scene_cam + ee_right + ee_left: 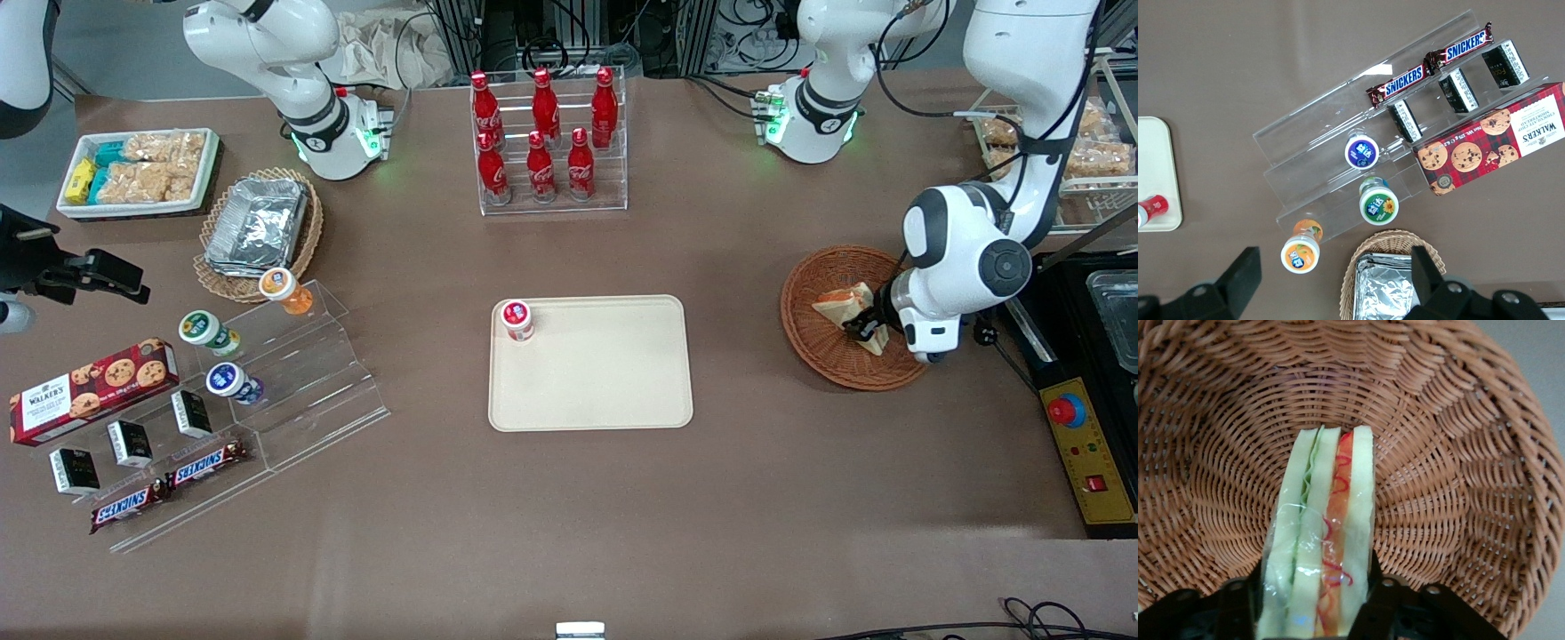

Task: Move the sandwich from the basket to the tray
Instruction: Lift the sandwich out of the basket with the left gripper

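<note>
One sandwich (1321, 540) clamped in tool (1317, 600), inside one basket (1458, 487).

The desk (1238, 73) carries a clear tiered acrylic stand (1338, 113). Two Snickers bars (1431, 63) and three small dark boxes (1458, 90) sit on it, with a Walker's cookie box (1491, 143) beside them. Three capped cups (1361, 151) stand on its steps. A wicker basket (1361, 263) holds foil containers (1385, 290). A cream tray (1155, 160) carries a red-labelled cup (1148, 208).
</note>
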